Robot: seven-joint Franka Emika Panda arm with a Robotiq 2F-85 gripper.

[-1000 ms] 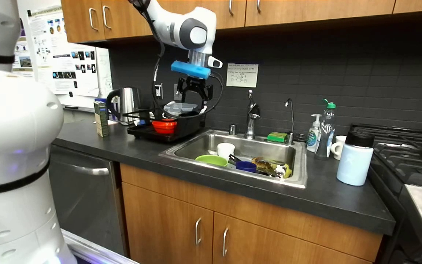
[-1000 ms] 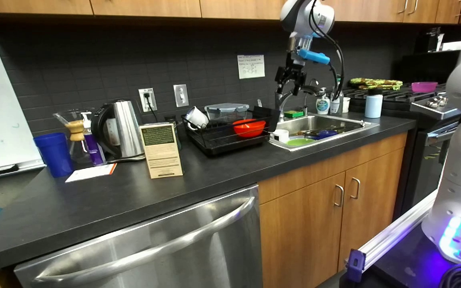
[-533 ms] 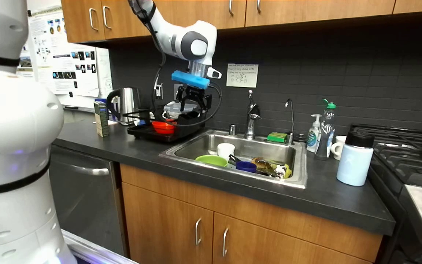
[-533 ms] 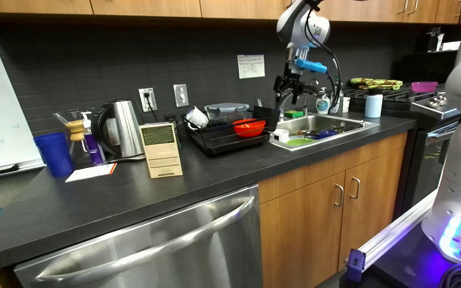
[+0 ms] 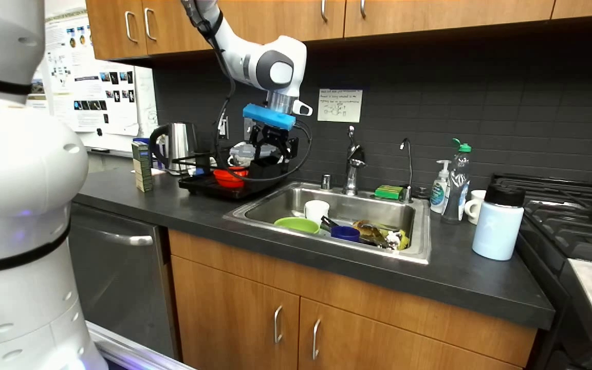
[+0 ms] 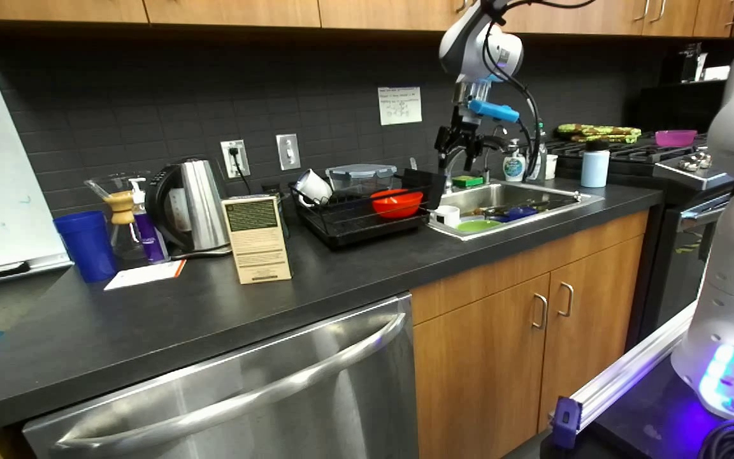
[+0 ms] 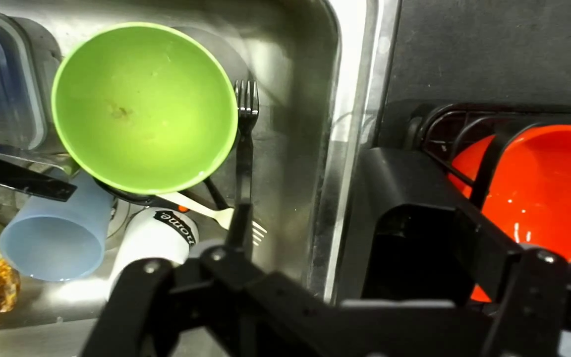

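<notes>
wrist view: rim of the steel sink (image 7: 352,89) runs close along the wall of the black caddy (image 7: 404,178); dark counter (image 7: 493,49) fills the upper corner on that side. black caddy stands at the end of the dish rack (image 6: 348,237), red bowl (image 7: 543,188) in the rack just beside it. across the rim, green bowl (image 7: 146,104) lies in the sink, black fork (image 7: 245,153) at its edge. open room shows between gripper (image 5: 273,154) and faucet (image 5: 352,167) in an exterior view; upper cabinets (image 5: 445,15) well above. jaws stand wide apart. black caddy sits beneath the gripper, between the jaws as the wrist view frames it; whether they touch, cannot tell.
</notes>
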